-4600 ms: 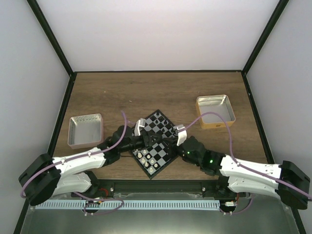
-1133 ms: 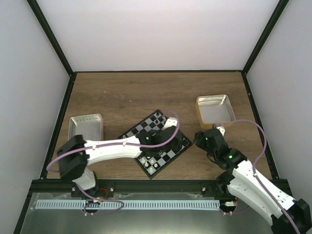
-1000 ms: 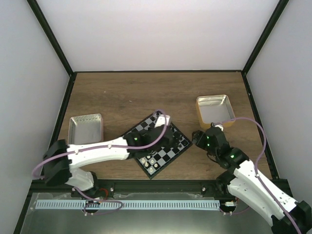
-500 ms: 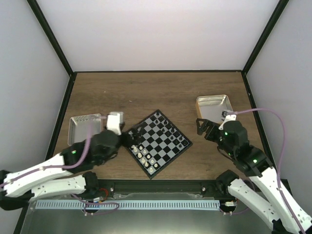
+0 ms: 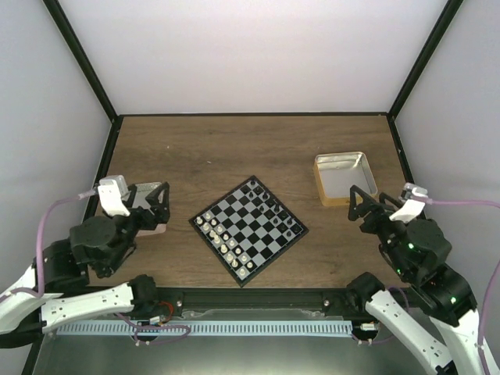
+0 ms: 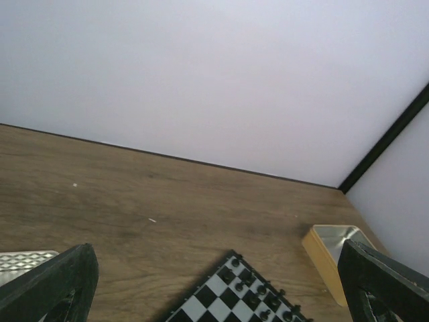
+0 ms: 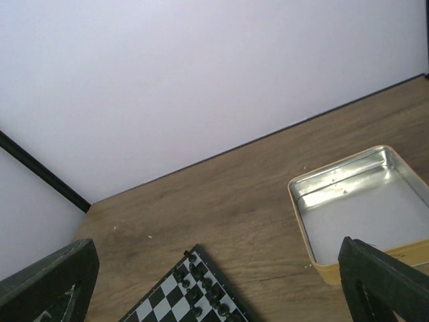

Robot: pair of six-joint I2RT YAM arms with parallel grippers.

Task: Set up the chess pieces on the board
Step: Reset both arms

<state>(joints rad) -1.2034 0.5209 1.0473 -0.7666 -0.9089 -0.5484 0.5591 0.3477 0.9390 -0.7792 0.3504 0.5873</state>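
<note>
The board [image 5: 248, 229] lies turned like a diamond in the middle of the table. Black chess pieces [image 5: 275, 208] line its upper-right edge and white chess pieces [image 5: 223, 239] its lower-left edge. My left gripper [image 5: 156, 207] hangs open to the left of the board, above the pink-rimmed tray, with nothing between its fingers. My right gripper [image 5: 361, 209] hangs open to the right of the board, near the tan tray, and holds nothing. The left wrist view shows the left gripper [image 6: 216, 249] wide open, with the board [image 6: 234, 298] far below. The right gripper [image 7: 218, 243] is also wide open beside the board [image 7: 177, 302].
A tan-rimmed metal tray [image 5: 345, 178] stands at the right, with nothing inside it [image 7: 362, 208]. A pink-rimmed metal tray [image 5: 143, 195] at the left is partly hidden under my left gripper. Black frame posts and pale walls close in the table.
Both arms have drawn back from the board to their own sides. The left arm left the board's middle and moved over the left tray. The whole board now shows. Both grippers stayed open.
</note>
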